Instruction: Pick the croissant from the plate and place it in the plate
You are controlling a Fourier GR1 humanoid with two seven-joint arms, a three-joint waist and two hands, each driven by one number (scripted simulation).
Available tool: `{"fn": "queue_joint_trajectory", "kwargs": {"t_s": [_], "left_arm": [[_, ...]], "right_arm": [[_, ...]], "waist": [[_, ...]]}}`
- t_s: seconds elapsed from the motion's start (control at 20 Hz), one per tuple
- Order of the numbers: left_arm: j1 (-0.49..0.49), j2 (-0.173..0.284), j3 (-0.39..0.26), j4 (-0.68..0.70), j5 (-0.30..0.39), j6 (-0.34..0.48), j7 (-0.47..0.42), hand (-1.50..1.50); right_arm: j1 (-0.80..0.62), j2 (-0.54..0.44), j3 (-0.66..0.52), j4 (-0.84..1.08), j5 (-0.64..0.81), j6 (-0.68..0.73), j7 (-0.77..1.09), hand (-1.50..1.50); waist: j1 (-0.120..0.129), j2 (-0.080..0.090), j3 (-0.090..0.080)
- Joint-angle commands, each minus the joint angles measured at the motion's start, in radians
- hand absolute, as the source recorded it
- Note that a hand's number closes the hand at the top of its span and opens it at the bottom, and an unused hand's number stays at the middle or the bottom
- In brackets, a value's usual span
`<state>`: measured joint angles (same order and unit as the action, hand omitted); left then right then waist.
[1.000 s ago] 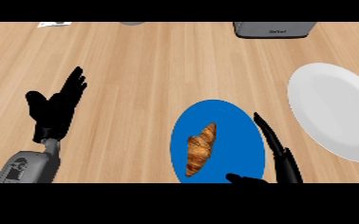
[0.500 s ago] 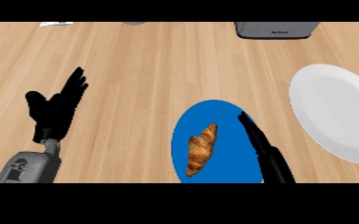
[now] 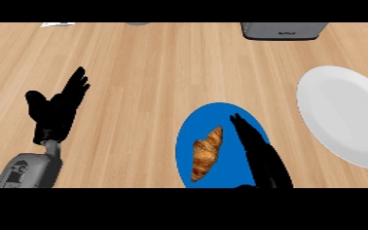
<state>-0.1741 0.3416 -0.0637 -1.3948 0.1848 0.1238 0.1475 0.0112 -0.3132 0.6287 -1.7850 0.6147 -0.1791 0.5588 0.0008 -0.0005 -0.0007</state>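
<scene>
The golden-brown curved croissant point(image 3: 206, 154) lies on the round blue plate point(image 3: 188, 135), near its middle and slightly left, so nothing of the transfer is done yet. My right hand point(image 3: 257, 151) is over the blue plate just beside the croissant's right side, fingers straight and released, holding nothing; I cannot tell whether it touches the pastry. The round white plate point(image 3: 332, 112), where I judge the croissant must end up, sits apart to the right with nothing on it. My left hand point(image 3: 56, 109) rests open at the left over the light wooden counter point(image 3: 165, 73), fingers up. Left to do, as I judge it: 3 steps — grasp, carry, set down.
</scene>
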Motion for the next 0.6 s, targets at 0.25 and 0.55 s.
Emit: {"fn": "queue_joint_trajectory", "kwargs": {"t_s": [0.25, 0.55], "left_arm": [[-0.038, -0.046, 0.022, 0.034, -0.037, -0.022, 0.037, 0.0], [0.043, -0.066, 0.057, -0.056, -0.075, -0.041, 0.02, 0.0]], "right_arm": [[-0.079, 0.055, -0.045, 0.047, 0.016, 0.209, 0.103, -1.5], [-0.102, 0.195, -0.039, 0.127, 0.104, 0.238, 0.14, -1.5]], "waist": [[-0.002, 0.0, 0.001], [0.0, 0.0, 0.001]]}}
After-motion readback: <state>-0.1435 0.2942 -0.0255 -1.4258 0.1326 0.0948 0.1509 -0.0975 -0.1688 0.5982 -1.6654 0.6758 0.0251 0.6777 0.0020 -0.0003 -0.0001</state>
